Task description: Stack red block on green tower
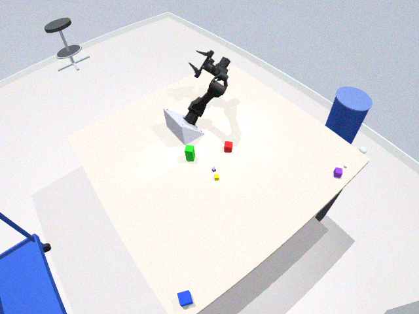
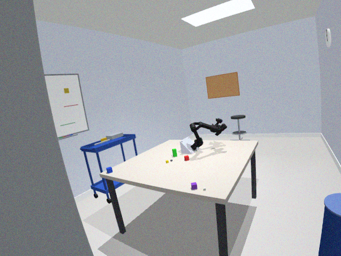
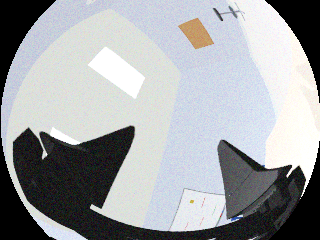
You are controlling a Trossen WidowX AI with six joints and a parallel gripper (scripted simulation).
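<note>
Hovering high and wide open with nothing held, the gripper points away from the red block, which sits mid-table beside the green tower, likely light, rigid, best pinched across opposite flat sides.

Sitting flat on the table: a small red block, upright, nothing touching it. Standing just in front of the arm's base: a green tower, upright, about two blocks high, well apart from the red block.
</note>
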